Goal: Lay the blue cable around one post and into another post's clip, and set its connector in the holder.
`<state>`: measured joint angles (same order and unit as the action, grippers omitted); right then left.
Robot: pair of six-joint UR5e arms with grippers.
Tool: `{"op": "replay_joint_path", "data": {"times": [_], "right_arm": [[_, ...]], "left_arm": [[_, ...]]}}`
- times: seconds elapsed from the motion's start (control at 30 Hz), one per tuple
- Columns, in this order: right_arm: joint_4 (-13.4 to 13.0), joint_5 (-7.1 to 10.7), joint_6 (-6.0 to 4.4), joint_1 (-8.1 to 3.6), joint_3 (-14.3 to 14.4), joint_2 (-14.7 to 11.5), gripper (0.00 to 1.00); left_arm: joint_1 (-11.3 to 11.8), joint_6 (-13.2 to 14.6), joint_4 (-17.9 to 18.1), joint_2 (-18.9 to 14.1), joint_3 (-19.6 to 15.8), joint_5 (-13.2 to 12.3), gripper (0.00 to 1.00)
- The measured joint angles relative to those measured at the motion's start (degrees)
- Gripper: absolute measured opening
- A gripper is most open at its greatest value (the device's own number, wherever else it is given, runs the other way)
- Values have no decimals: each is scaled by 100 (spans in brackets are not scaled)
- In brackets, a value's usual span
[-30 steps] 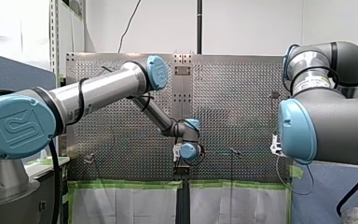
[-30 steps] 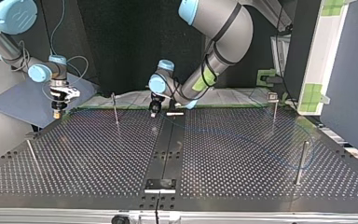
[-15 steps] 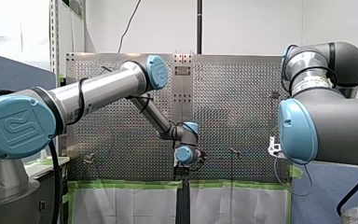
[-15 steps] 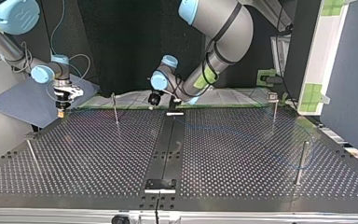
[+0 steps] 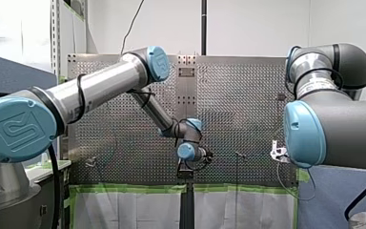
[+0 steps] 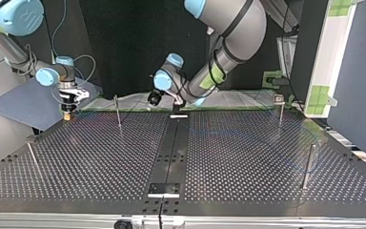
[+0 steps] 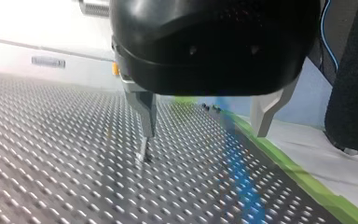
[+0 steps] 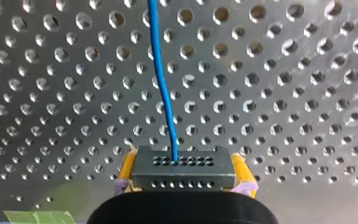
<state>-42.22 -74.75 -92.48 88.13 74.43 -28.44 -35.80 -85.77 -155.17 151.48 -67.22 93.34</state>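
My right gripper (image 8: pixel 182 163) is squeezed tight on the connector (image 8: pixel 186 175) — its yellow pads (image 8: pixel 127 169) press on both sides of it, in front of the upright board. The blue cable (image 8: pixel 162 84) comes out of the connector and runs away across the holes. My left gripper (image 7: pixel 204 135) has its metal fingers (image 7: pixel 145 109) wide apart with nothing between them. Below it the cable is just a blue blur on the board. In the top view the cable is very faint, but it seems to curve by the tall post (image 6: pixel 308 164) at the right. Here is what worries me. Nothing holds the cable's middle, so if my right arm pulls too hard, I think the loop could slip up off that post or miss the clip (image 6: pixel 279 99). The connector could also twist in the pads if the cable tugs sideways — then it would not sit well in the holder. And my left fingers are low, so they might catch the cable.
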Motion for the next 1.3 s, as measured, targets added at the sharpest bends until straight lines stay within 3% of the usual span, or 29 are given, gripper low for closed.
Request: {"op": "replay_joint_path", "data": {"times": [0.23, 0.37, 0.5, 0.73, 0.93, 1.1, 1.3], "right_arm": [[33, -49, 1, 36, -1, 13, 0], [42, -56, 1, 54, -1, 21, 0], [43, -58, 1, 61, -1, 31, 0], [16, -58, -12, 88, -1, 58, 0], [-2, -58, -21, 108, 0, 69, 0], [-16, -58, -38, 119, -1, 76, 0], [-24, -58, -74, 135, -1, 85, 0]], "left_arm": [[-103, 56, 245, -368, -368, -99, 100], [-204, -18, 188, -519, -545, -236, 100], [-370, -42, 66, -564, -738, -272, 100], [-659, -94, -64, -572, -1068, -88, 100], [-834, -152, -54, -574, -1343, -279, 100], [-966, -288, 24, -574, -1348, -416, 100], [-1091, -538, 278, -574, -1192, -383, 100]]}}
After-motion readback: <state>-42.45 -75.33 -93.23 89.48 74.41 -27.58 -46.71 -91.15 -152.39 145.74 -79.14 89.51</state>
